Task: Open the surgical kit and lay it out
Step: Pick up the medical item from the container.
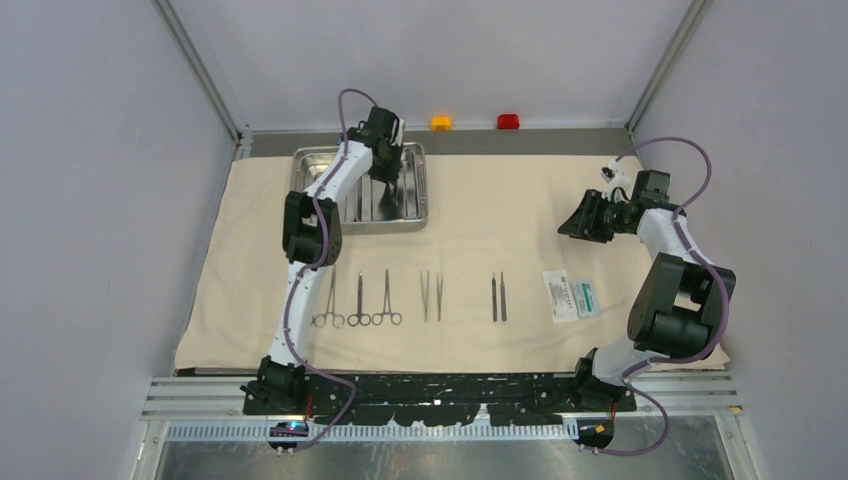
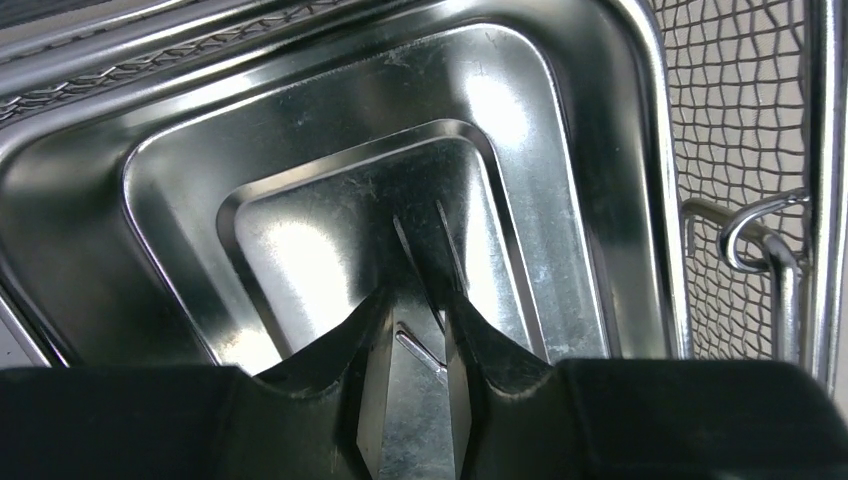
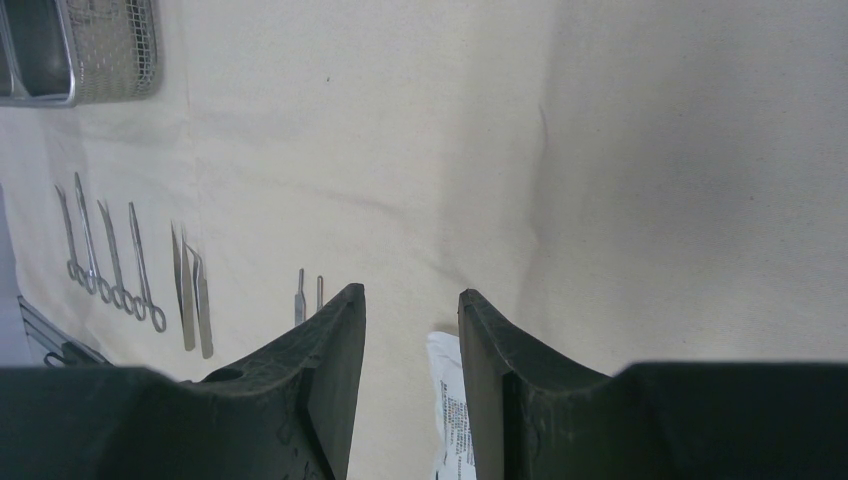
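While the left gripper (image 2: 417, 305) hangs low inside the tray (image 1: 410, 200), its two fingers stand a little apart. A thin metal instrument on the tray floor shows through the narrow gap, and nothing is pinched between them. In the left wrist view the fingertips sit just above the shiny stepped floor of the solid compartment. The mesh compartment (image 2: 740, 130), with a wire loop handle on its wall, lies just beside it to the right.

The tray rests on the far left part of the cloth (image 1: 500, 220), which is spread flat over the table.

The right gripper (image 3: 410, 300) hovers above the far right part of the cloth, well apart from the tray. Its fingers are spread and hold nothing.

A row of items lies along the near part of the cloth, each apart from the next. From left to right:
- four ring-handled tools (image 1: 360, 300)
- tweezers (image 1: 431, 295)
- two thin straight tools (image 1: 498, 297)
- a white-and-green packet (image 1: 572, 296)

An orange button (image 1: 441, 122) and a red button (image 1: 508, 121) sit beyond the far edge of the cloth.
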Controlling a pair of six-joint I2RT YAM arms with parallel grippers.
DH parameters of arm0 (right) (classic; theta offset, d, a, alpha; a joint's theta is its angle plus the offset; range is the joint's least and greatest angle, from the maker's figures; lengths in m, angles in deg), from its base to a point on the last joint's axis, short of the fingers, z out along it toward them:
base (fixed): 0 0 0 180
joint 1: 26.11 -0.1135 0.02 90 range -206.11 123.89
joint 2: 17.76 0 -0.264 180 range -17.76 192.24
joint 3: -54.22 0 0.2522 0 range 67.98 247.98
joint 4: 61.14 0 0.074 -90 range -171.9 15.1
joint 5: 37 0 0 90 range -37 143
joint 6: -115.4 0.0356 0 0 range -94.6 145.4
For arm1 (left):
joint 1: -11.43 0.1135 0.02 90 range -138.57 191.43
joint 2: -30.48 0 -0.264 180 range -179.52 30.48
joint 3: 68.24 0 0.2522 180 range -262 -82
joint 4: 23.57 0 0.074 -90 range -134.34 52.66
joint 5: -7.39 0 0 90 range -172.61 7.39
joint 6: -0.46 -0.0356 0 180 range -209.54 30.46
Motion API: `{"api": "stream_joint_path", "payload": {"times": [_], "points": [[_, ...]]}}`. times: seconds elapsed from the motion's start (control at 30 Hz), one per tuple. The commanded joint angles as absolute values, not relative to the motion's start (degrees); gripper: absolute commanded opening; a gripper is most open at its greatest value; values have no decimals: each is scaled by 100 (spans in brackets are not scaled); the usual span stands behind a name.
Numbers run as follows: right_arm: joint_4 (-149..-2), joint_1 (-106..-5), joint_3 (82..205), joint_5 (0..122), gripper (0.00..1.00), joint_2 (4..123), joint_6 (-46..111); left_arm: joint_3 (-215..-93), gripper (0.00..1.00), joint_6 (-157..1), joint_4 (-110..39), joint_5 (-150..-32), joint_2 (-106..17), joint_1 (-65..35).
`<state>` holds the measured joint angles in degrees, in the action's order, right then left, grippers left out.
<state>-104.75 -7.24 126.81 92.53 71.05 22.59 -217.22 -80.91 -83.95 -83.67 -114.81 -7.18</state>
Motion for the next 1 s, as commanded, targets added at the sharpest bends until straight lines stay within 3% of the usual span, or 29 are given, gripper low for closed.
{"api": "stream_joint_path", "payload": {"times": [0.0,0.33,0.87,0.97], "points": [[-10452,-710,12907,9298,45,6989,2269,-21865,27,-8040,-8479,-8305,-11434,-668],[-10465,-712,12906,9299,45,6969,2267,-21670,24,-8003,-8432,-8305,-11536,-667],[-10470,-712,12907,9316,44,6943,2269,-22119,0,-8034,-8472,-8033,-11836,-668],[-10470,-710,12907,9316,45,6930,2267,-22358,0,-7934,-8544,-8082,-11864,-663]]}}
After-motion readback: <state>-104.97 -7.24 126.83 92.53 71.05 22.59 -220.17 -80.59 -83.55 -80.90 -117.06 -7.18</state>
